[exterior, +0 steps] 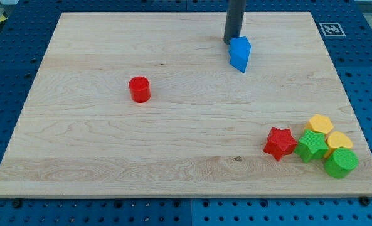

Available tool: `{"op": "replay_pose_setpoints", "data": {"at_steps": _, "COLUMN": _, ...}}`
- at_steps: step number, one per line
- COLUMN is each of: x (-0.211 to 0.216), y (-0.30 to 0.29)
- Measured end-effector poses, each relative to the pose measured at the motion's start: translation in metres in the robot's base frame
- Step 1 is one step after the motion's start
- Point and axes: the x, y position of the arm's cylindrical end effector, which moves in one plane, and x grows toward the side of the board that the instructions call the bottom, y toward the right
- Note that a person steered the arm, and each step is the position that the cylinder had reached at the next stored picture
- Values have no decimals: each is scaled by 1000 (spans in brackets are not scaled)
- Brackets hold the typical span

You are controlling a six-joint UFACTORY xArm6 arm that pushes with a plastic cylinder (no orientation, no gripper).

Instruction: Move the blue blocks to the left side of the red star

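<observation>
Nearest us sits one green cylinder (341,163), beside a green block (312,146), two yellow blocks (321,124) (339,140) and one red star (280,143), clustered at the wooden board's (79,157) bottom right. We see one blue block (240,54) near the top edge, well apart from the star. Our bare rod holds nothing; my tip (231,41) touches that block's upper left. One red cylinder (139,89) stands alone. A square marker tag (330,28) carries no readable writing.
</observation>
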Motion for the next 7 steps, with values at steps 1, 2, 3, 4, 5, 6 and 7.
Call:
{"op": "replay_pose_setpoints", "data": {"at_steps": 1, "x": 0, "y": 6}}
{"op": "replay_pose_setpoints", "data": {"at_steps": 2, "x": -1, "y": 16}}
{"op": "replay_pose_setpoints", "data": {"at_steps": 3, "x": 9, "y": 19}}
{"op": "replay_pose_setpoints", "data": {"at_steps": 4, "x": 24, "y": 19}}
{"op": "replay_pose_setpoints", "data": {"at_steps": 5, "x": 36, "y": 18}}
{"op": "replay_pose_setpoints", "data": {"at_steps": 6, "x": 54, "y": 18}}
{"op": "replay_pose_setpoints", "data": {"at_steps": 7, "x": 75, "y": 9}}
